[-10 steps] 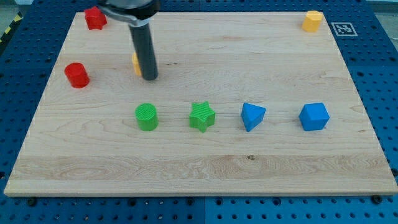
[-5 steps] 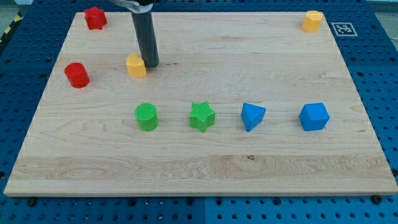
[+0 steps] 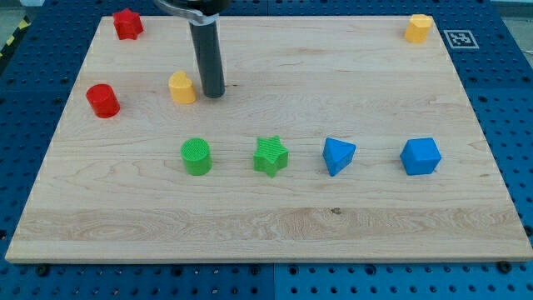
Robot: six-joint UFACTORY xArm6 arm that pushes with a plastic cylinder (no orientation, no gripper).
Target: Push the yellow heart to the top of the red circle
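The yellow heart [image 3: 181, 87] lies on the wooden board [image 3: 266, 217], to the right of and slightly above the red circle [image 3: 103, 100] at the view's left. My tip [image 3: 214, 94] stands just to the right of the yellow heart, with a small gap between them. The rod rises from there to the view's top edge.
A red block [image 3: 127, 24] sits at the top left corner and a yellow block [image 3: 418, 28] at the top right. A green circle [image 3: 196, 157], a green star [image 3: 271, 156], a blue triangle [image 3: 338, 155] and a blue cube [image 3: 420, 156] form a row across the middle.
My tip moved from in front of the yellow heart up and to its right side, then slid a little down and right. The heart is now uncovered and has barely moved.
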